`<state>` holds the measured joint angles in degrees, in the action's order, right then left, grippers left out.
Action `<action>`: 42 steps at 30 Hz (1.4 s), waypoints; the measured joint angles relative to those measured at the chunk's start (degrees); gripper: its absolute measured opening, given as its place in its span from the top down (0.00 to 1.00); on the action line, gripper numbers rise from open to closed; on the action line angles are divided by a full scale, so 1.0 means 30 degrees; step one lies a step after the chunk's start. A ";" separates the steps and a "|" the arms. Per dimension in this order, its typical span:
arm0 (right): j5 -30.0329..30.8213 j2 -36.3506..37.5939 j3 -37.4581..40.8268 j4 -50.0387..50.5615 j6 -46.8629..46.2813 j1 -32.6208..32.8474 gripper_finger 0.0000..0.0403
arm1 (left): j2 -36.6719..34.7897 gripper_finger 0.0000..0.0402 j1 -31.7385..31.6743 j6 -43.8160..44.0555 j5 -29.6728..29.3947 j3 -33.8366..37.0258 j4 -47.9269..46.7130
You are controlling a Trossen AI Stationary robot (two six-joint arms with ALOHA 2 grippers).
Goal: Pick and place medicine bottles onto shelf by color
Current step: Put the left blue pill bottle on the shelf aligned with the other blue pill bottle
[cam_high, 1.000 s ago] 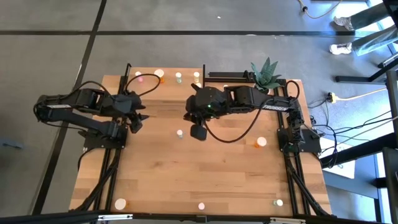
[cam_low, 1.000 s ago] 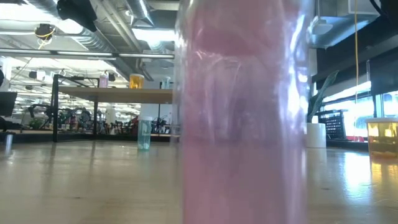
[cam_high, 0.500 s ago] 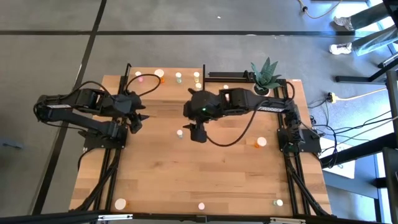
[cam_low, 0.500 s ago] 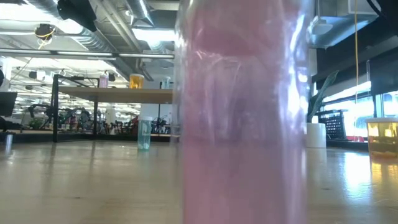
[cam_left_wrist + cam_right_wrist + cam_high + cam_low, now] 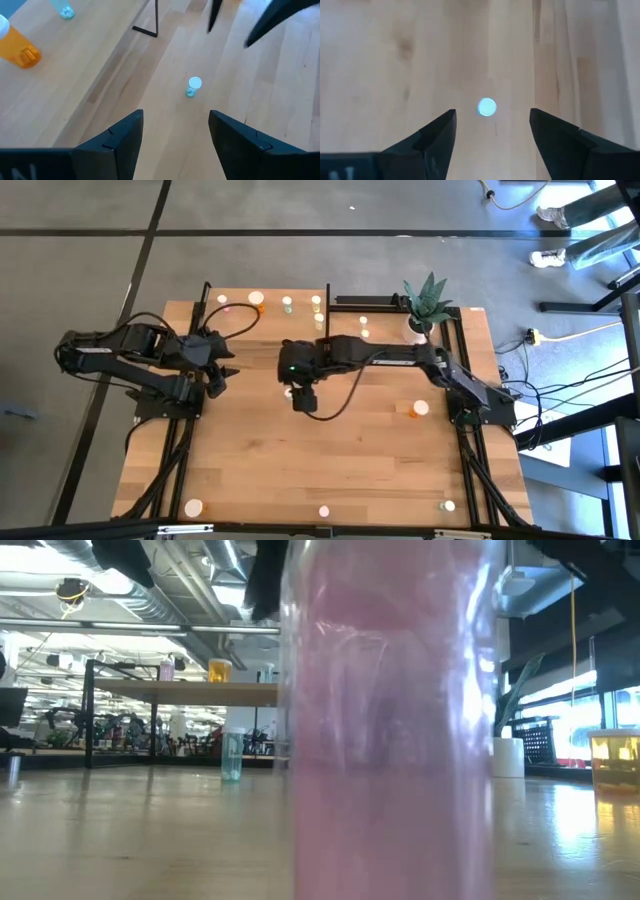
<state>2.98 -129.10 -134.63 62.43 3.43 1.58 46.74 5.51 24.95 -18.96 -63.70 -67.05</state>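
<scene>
A small green medicine bottle with a white cap (image 5: 487, 107) stands upright on the tabletop near the middle (image 5: 289, 392). My right gripper (image 5: 492, 127) hovers open above it, pointing down, one finger on either side of the cap and touching nothing (image 5: 298, 384). My left gripper (image 5: 175, 130) waits open and empty over the table's left part (image 5: 224, 370), looking toward the same bottle (image 5: 193, 86). The shelf (image 5: 267, 288) stands at the far edge and carries pink (image 5: 225, 305), orange (image 5: 257, 299), green (image 5: 287, 304) and yellowish (image 5: 316, 304) bottles.
A potted plant (image 5: 428, 300) stands at the far right. Loose bottles lie at the right (image 5: 418, 409) and along the near edge (image 5: 192, 507) (image 5: 323, 511) (image 5: 447, 505). A pink bottle (image 5: 390, 720) right before the low camera blocks the middle of that view.
My right arm has lowered its gripper toward the small green bottle. The bottle has stayed put.
</scene>
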 joint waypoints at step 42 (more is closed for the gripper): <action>-0.2387 -0.4659 0.1746 -0.3051 0.1957 -0.0863 0.37 | 0.0000 0.46 0.0105 0.0670 -0.0015 0.0000 0.0022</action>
<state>-4.19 -143.07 -129.39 53.28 9.30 -1.01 46.74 5.82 26.96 -19.00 -63.70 -66.98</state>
